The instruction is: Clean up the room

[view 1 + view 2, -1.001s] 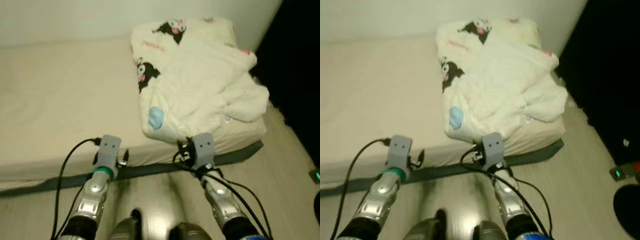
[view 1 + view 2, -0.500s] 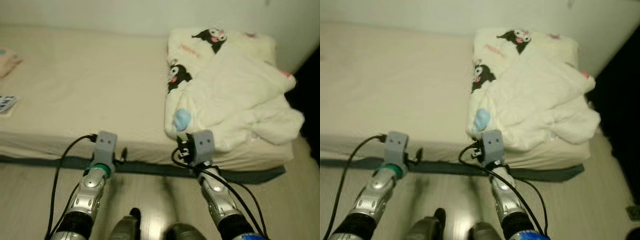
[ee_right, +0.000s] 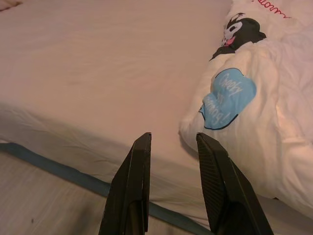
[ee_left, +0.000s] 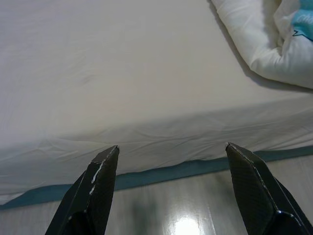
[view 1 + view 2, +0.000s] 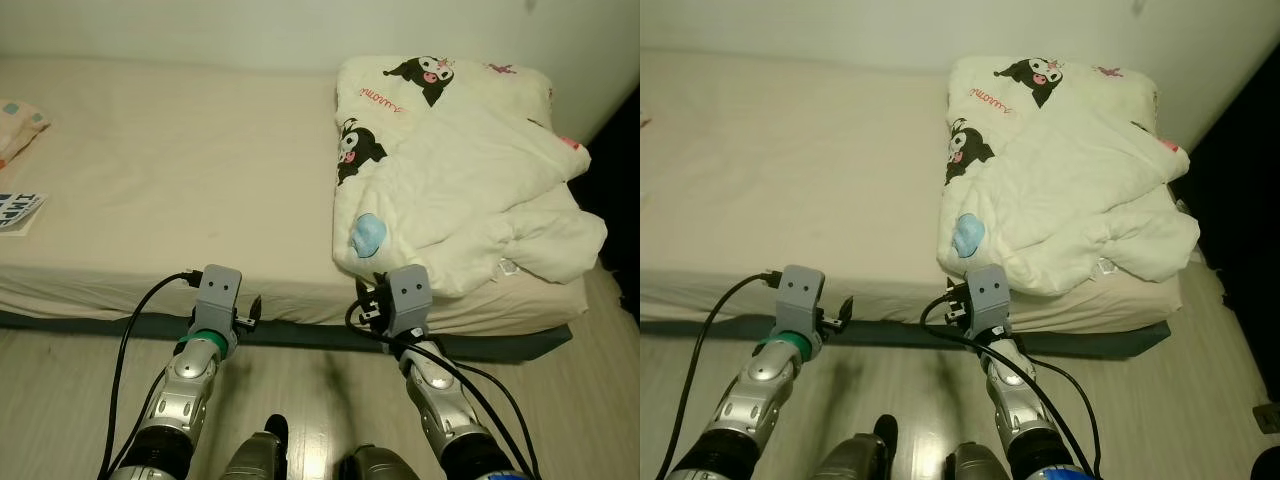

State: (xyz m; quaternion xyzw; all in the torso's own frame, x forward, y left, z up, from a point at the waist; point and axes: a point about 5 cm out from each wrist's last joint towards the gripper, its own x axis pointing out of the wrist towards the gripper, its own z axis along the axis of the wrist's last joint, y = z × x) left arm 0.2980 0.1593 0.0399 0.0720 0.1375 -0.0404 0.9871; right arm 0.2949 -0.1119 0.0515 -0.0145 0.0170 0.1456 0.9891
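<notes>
A crumpled white duvet printed with black cartoon figures and a blue patch lies heaped on the right end of a low bed with a beige sheet. Both arms are held out low over the wooden floor, just short of the bed's front edge. My left gripper is open wide and empty, facing the bare sheet. The fingers of my right gripper stand a narrow gap apart with nothing between them, pointing at the duvet's near corner.
A printed booklet and a corner of a patterned pillow lie at the bed's left edge. A white wall runs behind the bed. A dark opening is at the right. Pale wood floor lies in front.
The camera has swung left and steadied, so the bed now sits squarely ahead and its left part shows. Both arms keep the same pose.
</notes>
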